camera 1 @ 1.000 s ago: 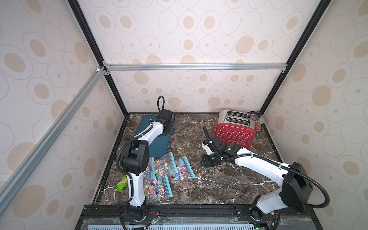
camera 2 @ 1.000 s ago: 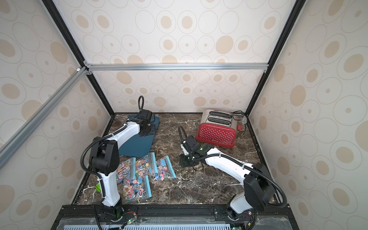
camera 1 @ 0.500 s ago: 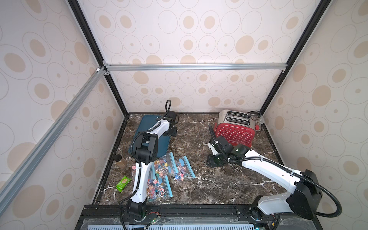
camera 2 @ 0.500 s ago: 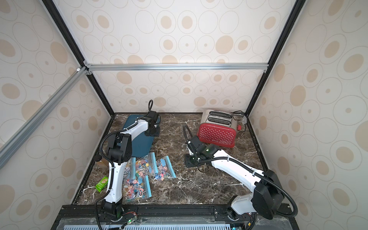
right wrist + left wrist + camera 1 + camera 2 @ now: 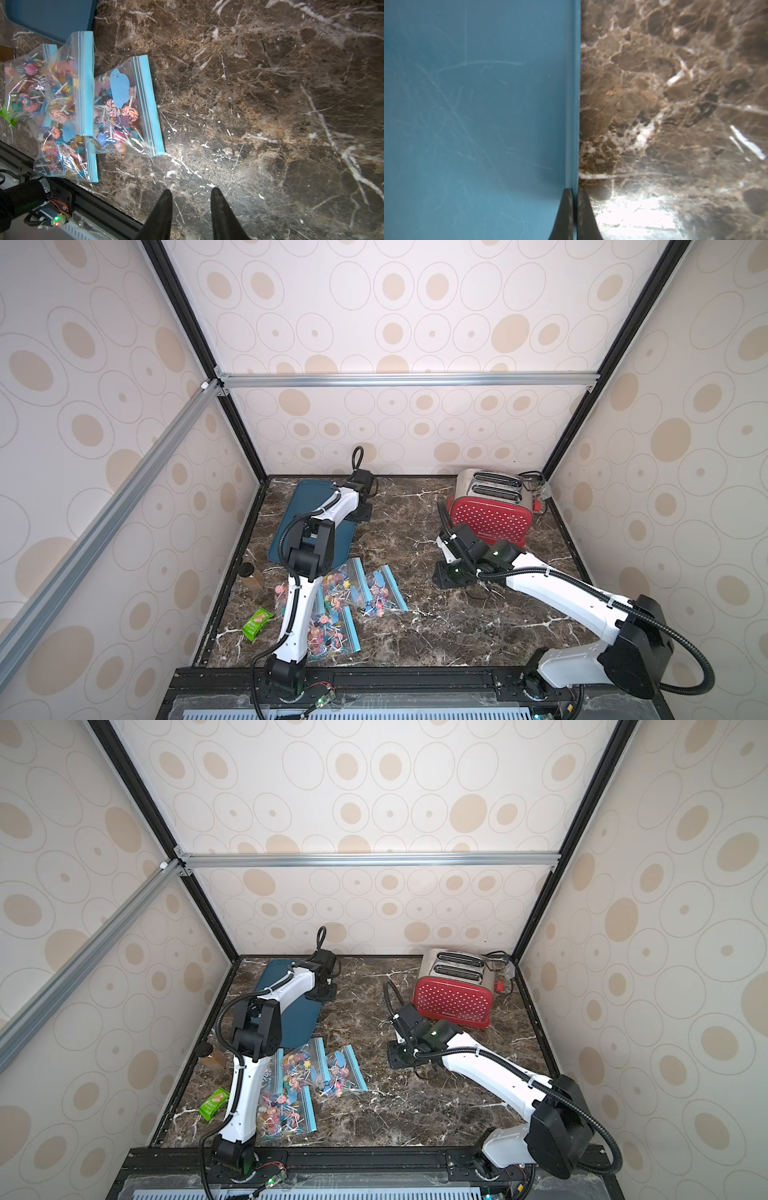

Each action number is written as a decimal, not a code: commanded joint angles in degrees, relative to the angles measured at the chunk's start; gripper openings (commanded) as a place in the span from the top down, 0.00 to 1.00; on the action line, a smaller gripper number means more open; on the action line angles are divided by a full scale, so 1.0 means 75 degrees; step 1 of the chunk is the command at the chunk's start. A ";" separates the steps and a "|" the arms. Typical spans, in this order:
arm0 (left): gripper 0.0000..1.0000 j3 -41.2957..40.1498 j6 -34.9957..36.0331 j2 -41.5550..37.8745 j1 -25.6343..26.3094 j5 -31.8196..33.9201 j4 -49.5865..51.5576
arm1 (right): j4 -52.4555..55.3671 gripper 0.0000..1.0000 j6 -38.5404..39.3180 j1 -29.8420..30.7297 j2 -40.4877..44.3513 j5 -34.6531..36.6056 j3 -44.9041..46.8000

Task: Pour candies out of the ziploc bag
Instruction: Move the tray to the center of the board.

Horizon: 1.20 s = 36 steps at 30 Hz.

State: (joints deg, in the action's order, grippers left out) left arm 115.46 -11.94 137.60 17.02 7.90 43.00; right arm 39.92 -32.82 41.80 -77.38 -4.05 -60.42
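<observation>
Blue tray (image 5: 467,104) seemingly pinched by left gripper (image 5: 574,191), wrist view only; right gripper (image 5: 191,190) parted.

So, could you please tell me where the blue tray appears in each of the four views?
Top view: blue tray lies at the back left of the marble tabletop.
Top view: same spot, beyond the candy bags.
Left wrist: it fills about half the picture, its rim meeting the marble.
Right wrist: only a corner shows, beyond the bags.
Shared landmark: the marble tabletop along the tray's edge.
</observation>
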 commanded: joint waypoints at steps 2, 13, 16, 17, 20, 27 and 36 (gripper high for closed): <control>1.00 0.0062 0.0634 0.0497 0.0220 0.0000 0.0694 | 0.0276 0.67 -0.0371 -0.0098 0.0503 0.0435 0.0226; 1.00 -0.0985 0.1710 -0.0330 0.1489 -0.0391 0.0408 | 0.0094 0.67 -0.1725 -0.0271 0.1636 0.1445 0.1105; 1.00 -0.1870 0.1897 -0.0859 0.1889 -0.0358 0.0153 | 0.0058 0.65 -0.2138 -0.0323 0.2062 0.1798 0.1334; 1.00 -0.2155 0.1905 -0.1037 0.2005 -0.0320 0.0098 | 0.0053 0.64 -0.2261 -0.0336 0.2189 0.1916 0.1382; 1.00 -0.2993 0.1770 -0.1595 0.2275 -0.0188 -0.0093 | 0.0017 0.62 -0.2441 -0.0380 0.2427 0.2143 0.1447; 1.00 -0.4379 0.1323 -0.3264 0.2578 -0.0070 -0.0379 | -0.0084 0.59 -0.1771 -0.0514 0.1765 0.1812 0.0964; 0.32 -0.3659 0.0100 -0.4310 0.2548 0.1889 0.0676 | -0.0401 0.54 0.1114 -0.0823 -0.1042 0.0666 -0.1005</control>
State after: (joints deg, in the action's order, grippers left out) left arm 83.83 -6.57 106.89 36.47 14.96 42.96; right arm 37.87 -33.80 36.42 -80.86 4.45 -64.18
